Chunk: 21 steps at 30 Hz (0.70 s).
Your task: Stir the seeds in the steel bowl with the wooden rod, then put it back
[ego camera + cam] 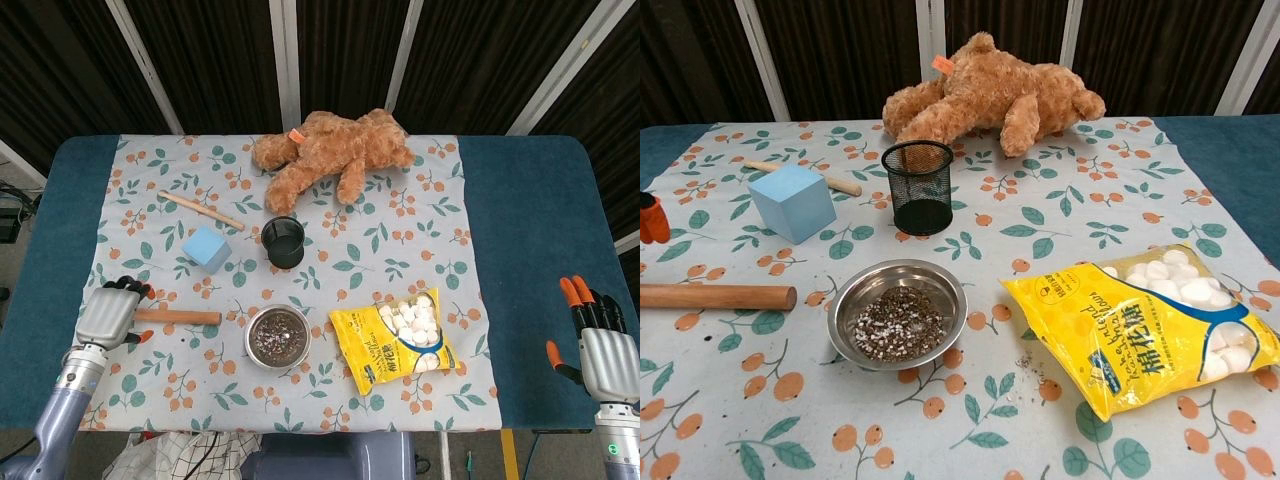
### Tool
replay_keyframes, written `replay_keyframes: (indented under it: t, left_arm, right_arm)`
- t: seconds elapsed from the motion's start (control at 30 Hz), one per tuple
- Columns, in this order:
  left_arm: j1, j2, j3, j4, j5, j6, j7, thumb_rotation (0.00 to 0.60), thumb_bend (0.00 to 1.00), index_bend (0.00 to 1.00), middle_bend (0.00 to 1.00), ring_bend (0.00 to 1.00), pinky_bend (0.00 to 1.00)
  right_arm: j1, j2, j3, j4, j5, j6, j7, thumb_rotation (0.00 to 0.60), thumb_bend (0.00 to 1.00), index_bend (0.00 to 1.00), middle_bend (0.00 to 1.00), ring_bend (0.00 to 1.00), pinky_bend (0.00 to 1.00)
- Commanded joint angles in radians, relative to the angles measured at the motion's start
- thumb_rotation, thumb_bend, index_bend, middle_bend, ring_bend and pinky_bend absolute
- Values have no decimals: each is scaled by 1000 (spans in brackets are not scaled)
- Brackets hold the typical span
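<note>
The steel bowl (278,336) (897,313) of dark and pale seeds stands near the table's front middle. Left of it a thick wooden rod (180,317) (718,296) lies flat on the cloth. A thinner wooden stick (200,210) (805,176) lies further back, behind the blue cube. My left hand (110,313) hovers over the thick rod's left end with its fingers apart, holding nothing; the chest view shows only its orange fingertips (651,218), well above the rod. My right hand (603,350) stays open over the table's front right corner.
A blue cube (206,248) and a black mesh cup (284,242) stand behind the bowl. A yellow bag of marshmallows (398,338) lies right of the bowl. A brown teddy bear (332,150) lies at the back. The floral cloth (420,210) covers the blue table (530,230).
</note>
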Motion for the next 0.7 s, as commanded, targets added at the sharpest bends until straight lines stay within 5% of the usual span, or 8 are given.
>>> replay_keyframes:
  t: [0.03,0.7]
  left_arm:
    - [-24,-47,0,17,-35,-11,36,600,226,398,369,229,350]
    - [-114,-172,-2,55,-134,-22,111,600,341,435,378,229,332]
  right_arm:
    - [0,0,0,1,0,-1,2,600,415,0,0,0,0]
    - [4,2,3,-3,6,-6,0,600,416,0,0,0,0]
